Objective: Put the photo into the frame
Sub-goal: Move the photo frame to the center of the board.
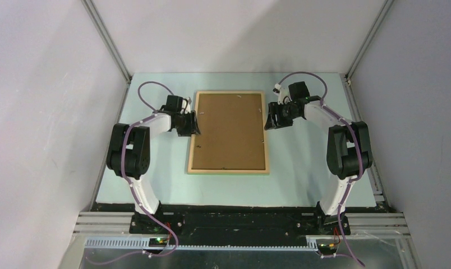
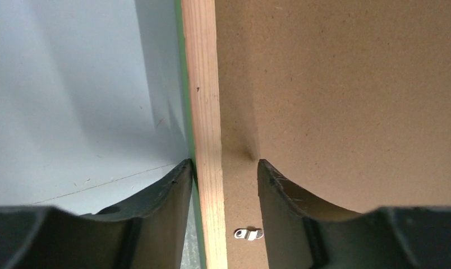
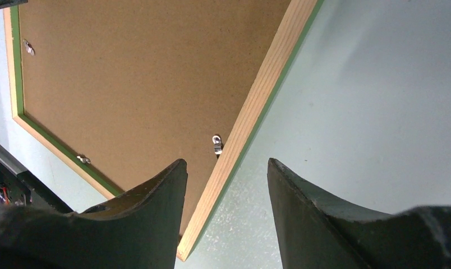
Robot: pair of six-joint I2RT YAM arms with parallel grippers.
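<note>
**Top view:** The frame (image 1: 229, 170) lay flat and back side up near the middle of the pale green desk (image 1: 302, 179). Its pale-wood rim ran round a brown backing board (image 1: 229, 131). The L gripper (image 1: 194, 128) sat at the frame's left rail, abt halfway along. The R gripper (image 1: 270, 119) stood just beside the right rail, toward the far end. Both arms bent in from the near edge of the desk, one on each side of the frame.

**L wrist view:** The L gripper (image 2: 224, 168) was open and straddled the frame's (image 2: 203, 84) wooden rail. One of its fingers (image 2: 167, 196) was on the outer side, against the rail's green edge and over the desk (image 2: 72, 84). The other finger was on the backing board (image 2: 352, 84) side, w/ a strip of board showing between it and the rail, so the jaws were not clamped on the wood. A small metal clip (image 2: 248, 233) lay on the board just inside the rail, between the two fingers.

**R wrist view:** The R gripper (image 3: 226, 165) was open and held nothing. One finger was over the backing board (image 3: 128, 73) and the other over the desk (image 3: 369, 112). The frame's (image 3: 262, 84) rail ran diagonally between them, w/ no contact visible. One frame corner showed at the bottom of the shot. A metal clip (image 3: 216, 144) sat on the board against that rail, and two more were seen along the other sides. A thin green lip showed along the frame's edges.
</note>
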